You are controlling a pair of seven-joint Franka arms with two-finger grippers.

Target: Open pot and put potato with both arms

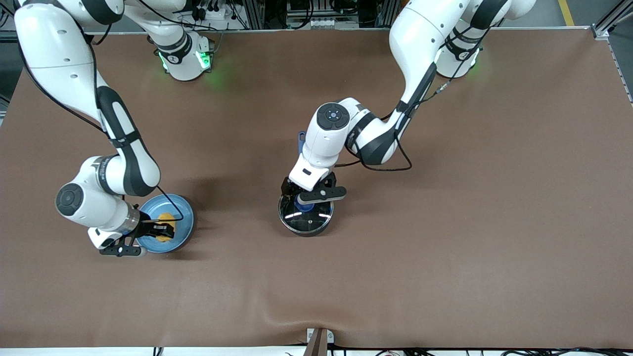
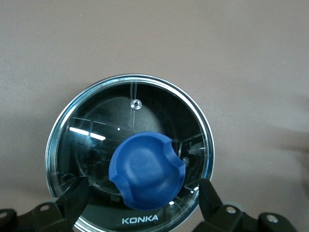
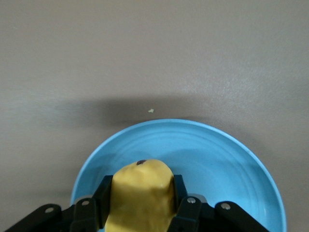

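The black pot (image 1: 305, 220) stands mid-table under its glass lid (image 2: 130, 121), which has a blue knob (image 2: 147, 169). A bit of its blue handle (image 1: 300, 141) shows by the left arm's wrist. My left gripper (image 2: 142, 198) is open just over the lid (image 1: 316, 217), with one finger (image 2: 72, 198) on each side of the knob (image 1: 303, 204) and a gap between each finger and the knob. The yellow potato (image 3: 140, 193) lies on a light-blue plate (image 3: 217, 159) toward the right arm's end. My right gripper (image 3: 141, 195) is shut on the potato (image 1: 165, 218), its pads pressing both sides.
The brown table cover (image 1: 445, 222) spreads around the pot and the plate (image 1: 180, 207). A small metal bracket (image 1: 319, 341) sits at the table edge nearest the front camera. Both arms' bases stand along the edge farthest from that camera.
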